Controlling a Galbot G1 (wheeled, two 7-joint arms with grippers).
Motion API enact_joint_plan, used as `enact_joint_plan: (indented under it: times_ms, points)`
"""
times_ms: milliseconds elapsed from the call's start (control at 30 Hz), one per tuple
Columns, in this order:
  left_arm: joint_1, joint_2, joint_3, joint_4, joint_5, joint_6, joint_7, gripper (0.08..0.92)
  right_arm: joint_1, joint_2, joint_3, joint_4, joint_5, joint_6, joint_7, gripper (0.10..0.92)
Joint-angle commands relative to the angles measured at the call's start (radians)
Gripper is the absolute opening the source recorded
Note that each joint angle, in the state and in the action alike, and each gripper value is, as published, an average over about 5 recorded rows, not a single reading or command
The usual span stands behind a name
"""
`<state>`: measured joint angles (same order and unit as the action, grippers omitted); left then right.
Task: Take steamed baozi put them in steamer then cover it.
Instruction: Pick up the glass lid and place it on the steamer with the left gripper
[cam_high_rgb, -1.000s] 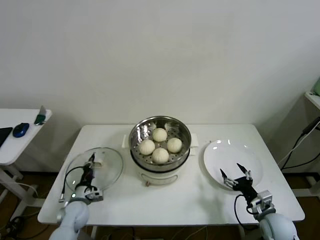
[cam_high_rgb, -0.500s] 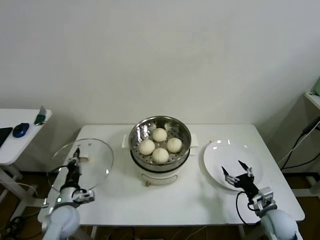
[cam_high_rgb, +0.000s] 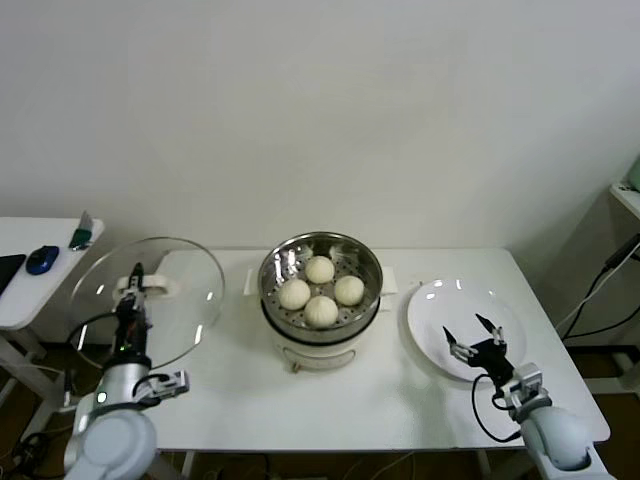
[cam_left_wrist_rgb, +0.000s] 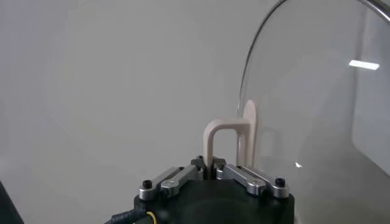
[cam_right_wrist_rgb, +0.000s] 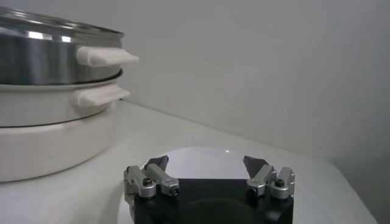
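Several cream-white steamed baozi (cam_high_rgb: 320, 311) lie in the shiny steamer (cam_high_rgb: 366, 265), which stands on a white pot base (cam_high_rgb: 318, 352) at mid-table. My left gripper (cam_high_rgb: 131, 296) is shut on the pale handle (cam_left_wrist_rgb: 228, 137) of the glass cover (cam_high_rgb: 175, 300). It holds the cover roughly level in the air over the table's left end, well to the left of the steamer. In the left wrist view the cover's pane (cam_left_wrist_rgb: 317, 91) shows beside my left gripper (cam_left_wrist_rgb: 210, 167). My right gripper (cam_high_rgb: 478, 338) stays open and holds nothing, low over the white plate (cam_high_rgb: 440, 300).
A side table (cam_high_rgb: 30, 300) at far left carries a blue mouse (cam_high_rgb: 41, 260) and a green item (cam_high_rgb: 80, 236). Cables hang at the right. In the right wrist view the steamer's side handles (cam_right_wrist_rgb: 103, 58) show to one side, beyond the open right gripper (cam_right_wrist_rgb: 205, 161).
The left gripper has lifted the cover off the table, carrying it up and leftward and keeping it roughly level. The right gripper has barely shifted.
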<state>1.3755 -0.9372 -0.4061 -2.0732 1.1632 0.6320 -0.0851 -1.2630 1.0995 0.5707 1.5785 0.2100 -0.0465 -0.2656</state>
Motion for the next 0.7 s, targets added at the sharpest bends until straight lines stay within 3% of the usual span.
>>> enact_joint_plan:
  times_ms: [33, 133, 233, 567, 700]
  points:
    - [-0.332, 0.131, 0.403, -0.095, 0.01, 0.153, 0.191, 0.148, 0.04, -0.006, -0.026, -0.033, -0.015, -0.004, 0.004, 0.823]
    - [-0.445, 0.054, 0.498, -0.05, 0.077, 0.153, 0.291, 0.148, 0.049, -0.004, -0.029, -0.042, -0.02, -0.007, 0.005, 0.823]
    - [-0.521, -0.058, 0.559, 0.014, 0.129, 0.153, 0.334, 0.148, 0.054, -0.005, -0.027, -0.05, -0.022, -0.009, 0.006, 0.823]
    - [-0.605, -0.366, 0.573, 0.24, 0.211, 0.153, 0.341, 0.148, 0.037, -0.008, 0.007, -0.052, -0.025, -0.002, 0.012, 0.823]
    - [-0.606, -0.453, 0.56, 0.313, 0.244, 0.153, 0.341, 0.148, 0.027, -0.01, 0.023, -0.052, -0.025, 0.002, 0.011, 0.823]
